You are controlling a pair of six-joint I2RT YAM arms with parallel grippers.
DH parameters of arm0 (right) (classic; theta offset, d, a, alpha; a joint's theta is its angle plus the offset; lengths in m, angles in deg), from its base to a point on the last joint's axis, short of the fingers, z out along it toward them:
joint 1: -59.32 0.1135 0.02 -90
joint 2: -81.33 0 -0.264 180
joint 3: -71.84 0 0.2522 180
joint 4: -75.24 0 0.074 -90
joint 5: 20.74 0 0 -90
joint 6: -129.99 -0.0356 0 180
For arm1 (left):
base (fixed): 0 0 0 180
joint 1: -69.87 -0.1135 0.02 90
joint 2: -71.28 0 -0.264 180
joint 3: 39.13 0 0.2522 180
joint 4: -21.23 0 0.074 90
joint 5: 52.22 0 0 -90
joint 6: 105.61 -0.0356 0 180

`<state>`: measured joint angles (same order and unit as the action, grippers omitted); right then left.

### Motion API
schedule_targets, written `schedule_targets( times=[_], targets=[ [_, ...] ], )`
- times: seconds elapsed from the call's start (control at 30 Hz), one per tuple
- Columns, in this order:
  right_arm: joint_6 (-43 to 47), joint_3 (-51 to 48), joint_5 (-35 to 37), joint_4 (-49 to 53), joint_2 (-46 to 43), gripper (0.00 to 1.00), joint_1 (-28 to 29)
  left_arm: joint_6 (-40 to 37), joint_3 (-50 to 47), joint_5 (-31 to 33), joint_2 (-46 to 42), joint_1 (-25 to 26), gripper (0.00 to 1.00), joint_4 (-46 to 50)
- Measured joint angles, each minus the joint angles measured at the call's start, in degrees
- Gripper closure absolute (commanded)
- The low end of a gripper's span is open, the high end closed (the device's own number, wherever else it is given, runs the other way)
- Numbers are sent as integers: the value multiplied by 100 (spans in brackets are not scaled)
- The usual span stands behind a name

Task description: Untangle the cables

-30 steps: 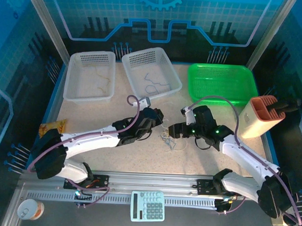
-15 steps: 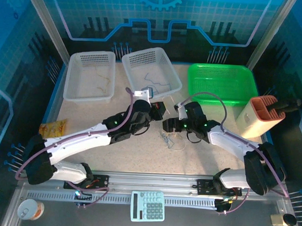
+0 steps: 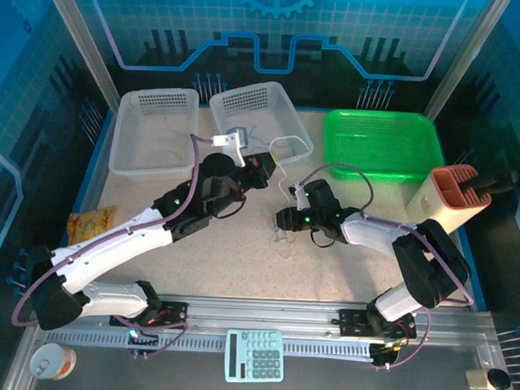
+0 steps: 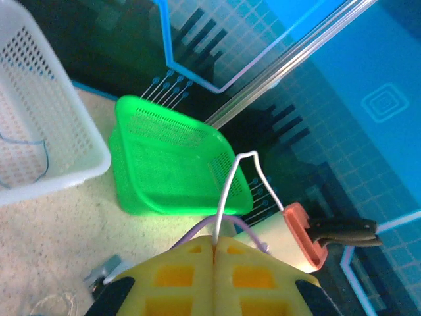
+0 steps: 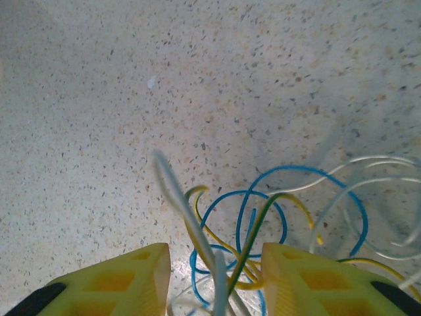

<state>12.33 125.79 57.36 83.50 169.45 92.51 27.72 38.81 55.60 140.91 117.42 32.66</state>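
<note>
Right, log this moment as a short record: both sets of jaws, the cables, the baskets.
left jaws: shut on a white cable that loops out beyond them
right jaws: open, low over the tangle, with strands lying between them
tangle: blue, yellow and white cords, lying on the table
white baskets: two, at the far left and far centre, with thin cord in each
green basket: far right
calculator: near edge
</note>
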Motion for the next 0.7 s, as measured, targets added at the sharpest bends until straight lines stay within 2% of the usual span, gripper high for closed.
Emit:
schedule_targets(
  times=[0.17,0.37,0.5,0.7],
  targets=[
    [-48,0,66,-39,55,55,92,-267,479,-61,-125,-146,100,37],
    [-85,0,142,-59,55,44,138,-544,761,-109,-188,-238,100,39],
    [-85,0,162,-59,59,46,142,-684,929,-122,-188,-319,100,63],
    [-96,-9,208,-66,129,55,166,-944,1351,-133,-188,-387,100,85]
  ],
)
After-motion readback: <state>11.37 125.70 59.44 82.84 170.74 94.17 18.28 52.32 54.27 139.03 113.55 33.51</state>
